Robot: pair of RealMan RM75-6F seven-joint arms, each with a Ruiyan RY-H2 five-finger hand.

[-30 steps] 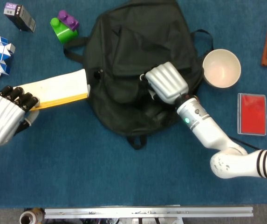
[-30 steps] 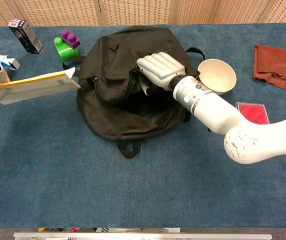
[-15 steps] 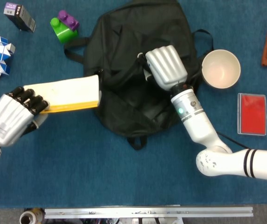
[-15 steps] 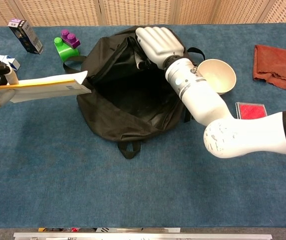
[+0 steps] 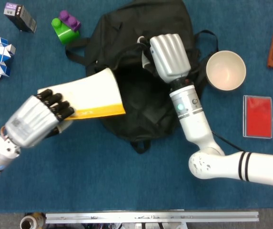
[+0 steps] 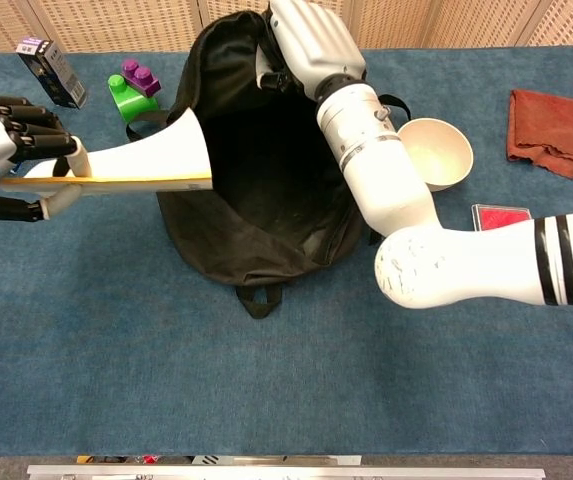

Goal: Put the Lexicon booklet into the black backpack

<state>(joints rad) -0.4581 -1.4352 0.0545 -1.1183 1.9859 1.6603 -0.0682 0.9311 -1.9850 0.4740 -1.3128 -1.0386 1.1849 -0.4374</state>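
Bright even light, soft shadows, sharp

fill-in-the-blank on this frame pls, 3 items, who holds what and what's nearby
The booklet is held by the ____ robot hand.
The right robot hand lifts the flap of the black ____.
The cream bowl sits beside the backpack and holds ____.

Missing words: left; backpack; nothing

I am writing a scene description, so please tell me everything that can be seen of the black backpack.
The black backpack lies on the blue table, made of what looks like soft dark fabric, with straps at its upper edge and a small loop at the bottom. The right robot hand holds its upper flap lifted, so the opening gapes wide. The booklet, held by the left robot hand, reaches the opening's left edge.
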